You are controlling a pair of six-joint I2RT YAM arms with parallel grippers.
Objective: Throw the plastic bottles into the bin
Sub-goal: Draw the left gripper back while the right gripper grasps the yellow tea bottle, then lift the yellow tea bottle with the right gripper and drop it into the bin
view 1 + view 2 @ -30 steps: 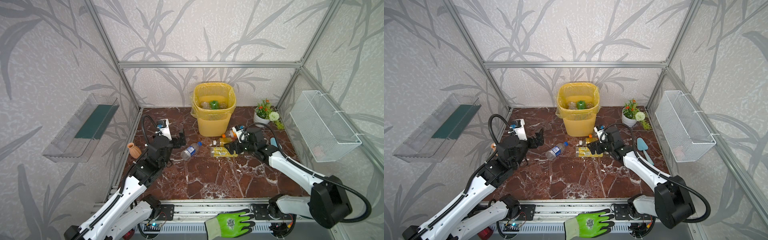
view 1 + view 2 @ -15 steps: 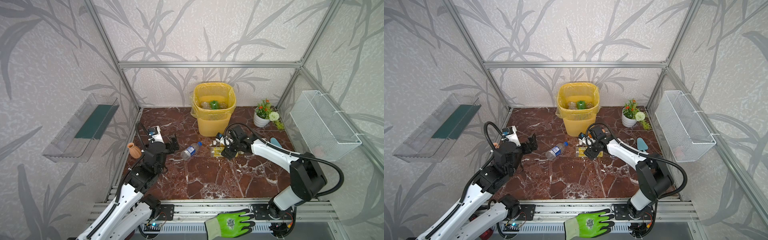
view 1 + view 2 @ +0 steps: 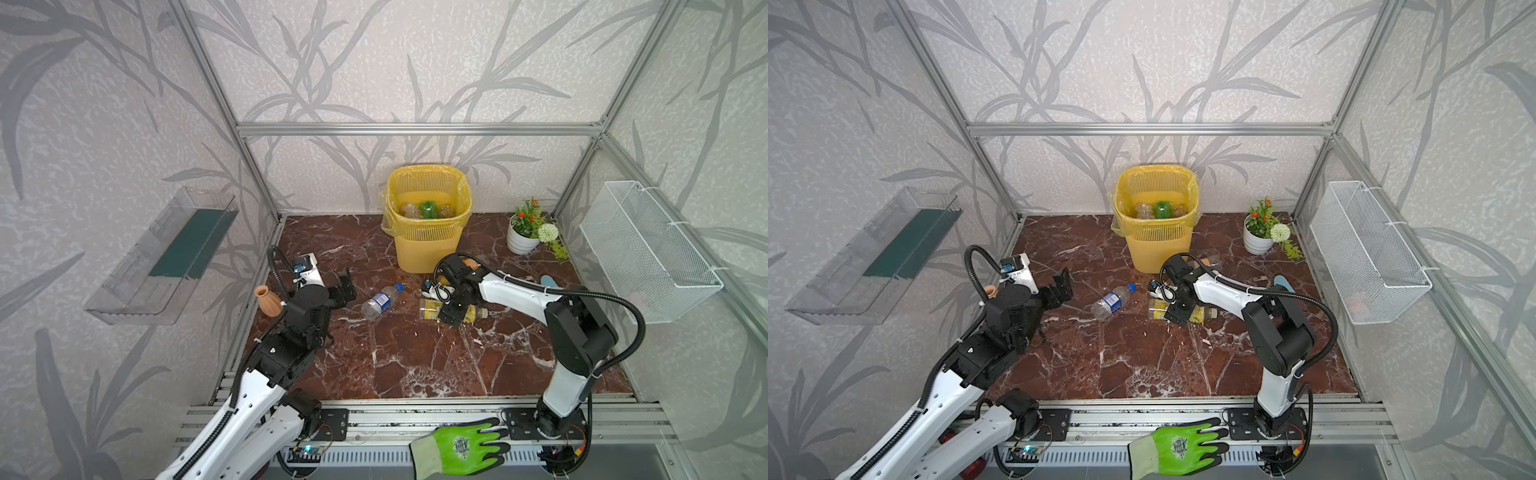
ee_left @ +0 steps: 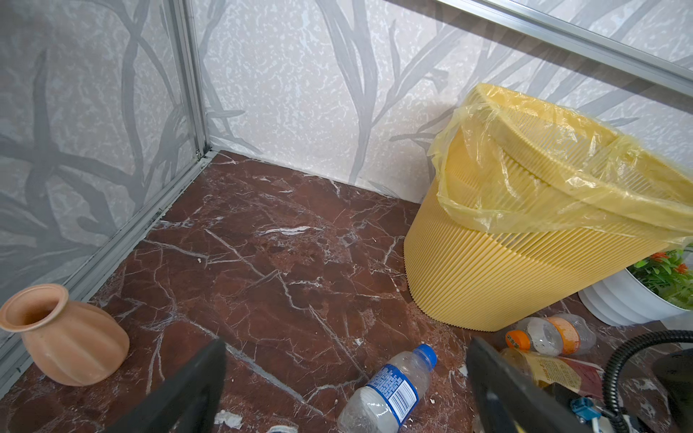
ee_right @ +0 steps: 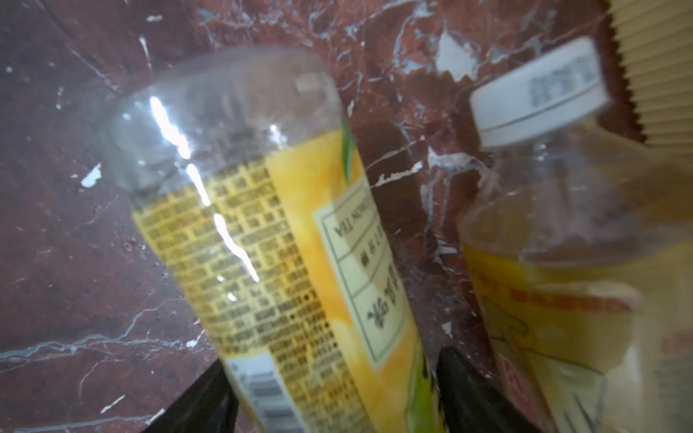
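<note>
hanging on left wall: clear tray [image 3: 158, 266], dark green inside
terracotta vase [image 3: 268, 300]: upright on the marble floor at the left edge, just left of the left arm
left gripper [image 3: 344, 286]: fingers spread wide, empty, above the floor, pointing at the blue-label bottle [image 3: 380, 300] but apart from it
blue-label bottle: clear, blue cap, on its side in mid-floor between the two grippers
bin [image 3: 428, 245]: yellow, lined with a yellow bag, upright at the far wall, centre
bottles in bin [image 3: 426, 209]: several clear ones and a green one at the bottom
yellow-label bottle [image 5: 300, 262]: on its side on the floor, in front of the bin
right gripper [image 5: 333, 375]: reaching down over the yellow-label bottle, one black finger against each side, closed around its body
white-cap bottle [image 5: 562, 262]: lying just beside the gripped one, on the bin side
orange-cap bottle [image 4: 551, 334]: on its side near the bin's base
green glove [image 3: 461, 446]: on the near rail
potted plant [image 3: 525, 237]: far right corner
wire basket [image 3: 648, 253]: white, on the right wall
</note>
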